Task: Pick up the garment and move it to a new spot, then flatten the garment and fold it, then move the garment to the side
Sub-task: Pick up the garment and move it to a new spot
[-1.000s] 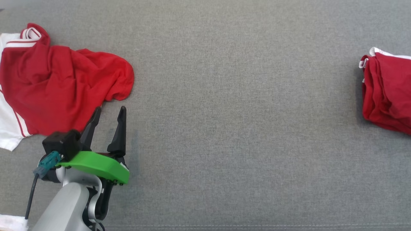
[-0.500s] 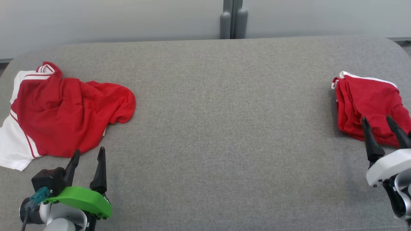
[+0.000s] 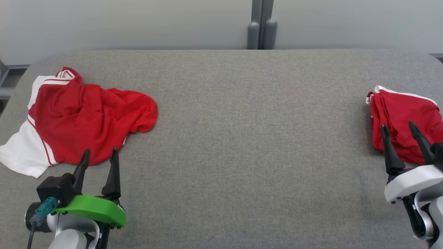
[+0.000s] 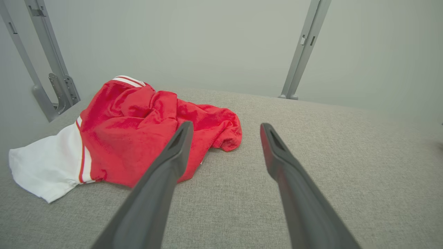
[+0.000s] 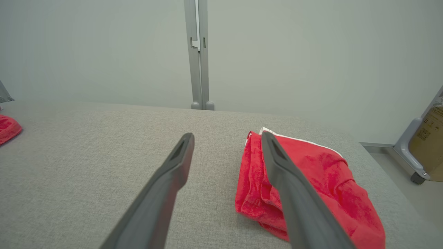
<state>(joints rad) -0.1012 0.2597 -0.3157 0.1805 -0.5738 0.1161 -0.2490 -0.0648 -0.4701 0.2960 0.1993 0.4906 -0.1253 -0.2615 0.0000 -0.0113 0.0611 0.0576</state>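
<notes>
Grey table [image 3: 242, 138]; left gripper [image 3: 100, 149], right gripper [image 3: 397, 124] spread, empty; garment [image 3: 86, 117] crumpled; right wrist view adds brown box [image 5: 429, 145].

The wide middle of the grey padded table [image 3: 249, 145] is bare — there is room to pass from side to side. A crumpled red jersey [image 3: 93, 114] blocks the left end, and a folded red shirt [image 3: 403, 114] blocks the right end. At the back stand a wall [image 3: 138, 24] and a grey post [image 3: 262, 31].

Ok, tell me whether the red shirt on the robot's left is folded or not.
Not folded: the garment lies crumpled on the grey surface, its red body bunched in wrinkles, one white sleeve spread out.
</notes>
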